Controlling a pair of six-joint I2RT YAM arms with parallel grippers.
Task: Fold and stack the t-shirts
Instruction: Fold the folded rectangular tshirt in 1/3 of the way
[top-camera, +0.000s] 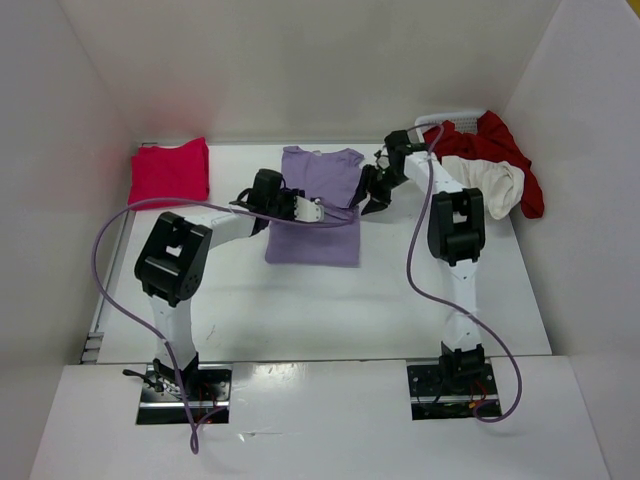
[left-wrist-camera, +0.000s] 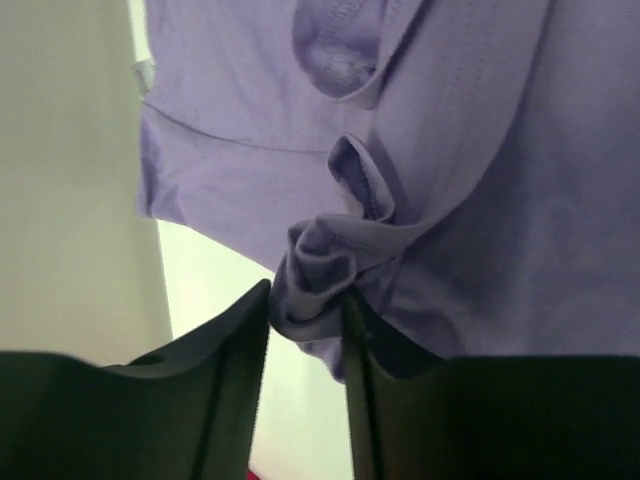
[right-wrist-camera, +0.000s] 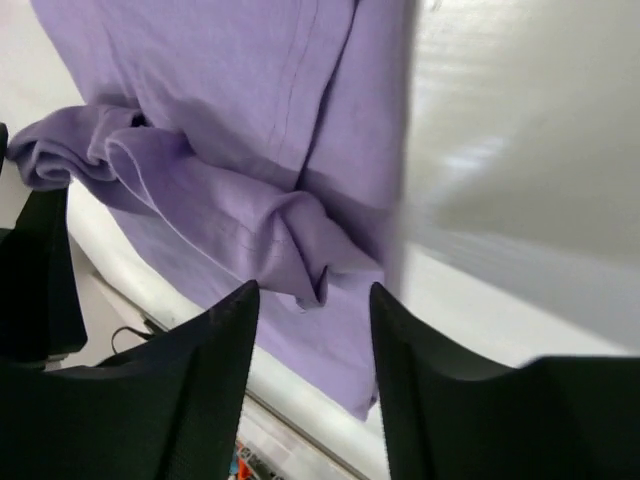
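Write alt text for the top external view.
A lavender t-shirt lies mid-table, the left claw over it, the right claw at its right edge. A folded magenta t-shirt sits far left; a cream t-shirt and dark red t-shirt spill from a white basket far right.

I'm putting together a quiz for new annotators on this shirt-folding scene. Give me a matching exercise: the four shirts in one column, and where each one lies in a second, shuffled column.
Things
1. magenta-pink cloth t-shirt
2. lavender purple cloth t-shirt
3. cream white cloth t-shirt
4. dark red cloth t-shirt

Places
A. far right, bunched, with a darker shirt around it
B. far left, folded
C. far right, draped around a paler shirt
D. in the middle, spread out

Pairs: 1-B, 2-D, 3-A, 4-C
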